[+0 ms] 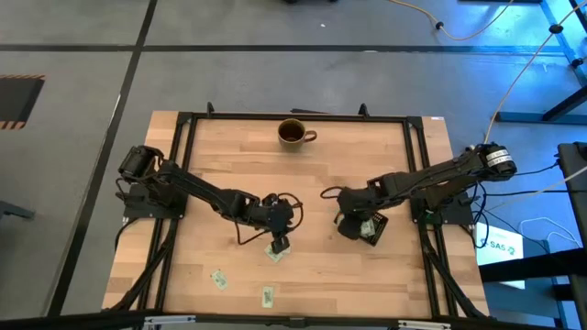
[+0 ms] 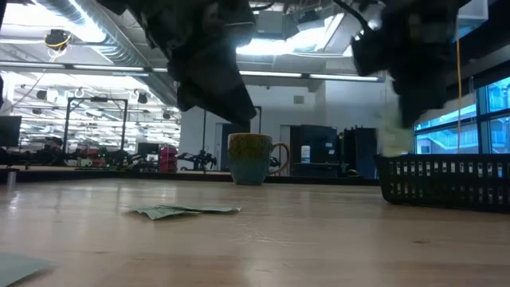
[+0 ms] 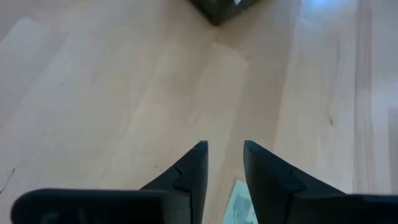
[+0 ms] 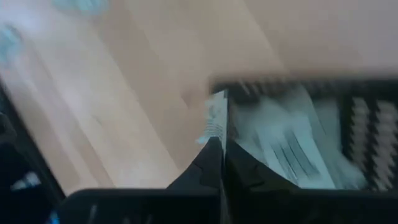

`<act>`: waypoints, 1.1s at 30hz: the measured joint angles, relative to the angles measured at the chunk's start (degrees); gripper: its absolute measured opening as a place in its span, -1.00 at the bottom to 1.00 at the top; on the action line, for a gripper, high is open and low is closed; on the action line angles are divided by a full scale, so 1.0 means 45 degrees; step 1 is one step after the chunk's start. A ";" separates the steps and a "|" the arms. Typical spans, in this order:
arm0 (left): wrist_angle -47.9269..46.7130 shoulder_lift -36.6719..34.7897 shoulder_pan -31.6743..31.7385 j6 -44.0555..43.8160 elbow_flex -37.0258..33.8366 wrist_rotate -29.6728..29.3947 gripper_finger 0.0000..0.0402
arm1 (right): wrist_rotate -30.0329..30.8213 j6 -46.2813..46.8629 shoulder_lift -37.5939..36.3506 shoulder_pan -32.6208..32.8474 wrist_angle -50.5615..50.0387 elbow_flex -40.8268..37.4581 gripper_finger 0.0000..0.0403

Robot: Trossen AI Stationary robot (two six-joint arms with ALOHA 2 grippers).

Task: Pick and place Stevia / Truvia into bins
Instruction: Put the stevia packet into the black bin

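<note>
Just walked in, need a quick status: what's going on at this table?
Two arms are sorting sweetener sachets into a black tray. The right tool is shut on a sachet at the tray's edge. The left tool, open, is over a sachet on the table. Two more sachets lie near the front edge. A mug stands at the far side.

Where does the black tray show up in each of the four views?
High view: black tray right of centre, partly under the right gripper.
Low view: far right, on the table top.
Left wrist view: a dark corner at the top may be it; cannot tell.
Right wrist view: right half, holding sachets.
Shared landmark in the high and low views: the mug.
</note>
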 joint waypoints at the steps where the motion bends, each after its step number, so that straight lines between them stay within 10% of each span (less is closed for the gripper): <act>1: -0.0007 0.0000 -0.0069 0.0125 0.0000 0.0000 -0.52 | -0.0082 0.0092 0.0000 0.0076 -0.0524 0.0000 -0.99; 33: 0.0019 0.0000 -0.0777 0.1635 0.0000 0.0966 -0.37 | 0.0222 0.0318 0.0000 0.0423 -0.1894 -0.0865 -0.65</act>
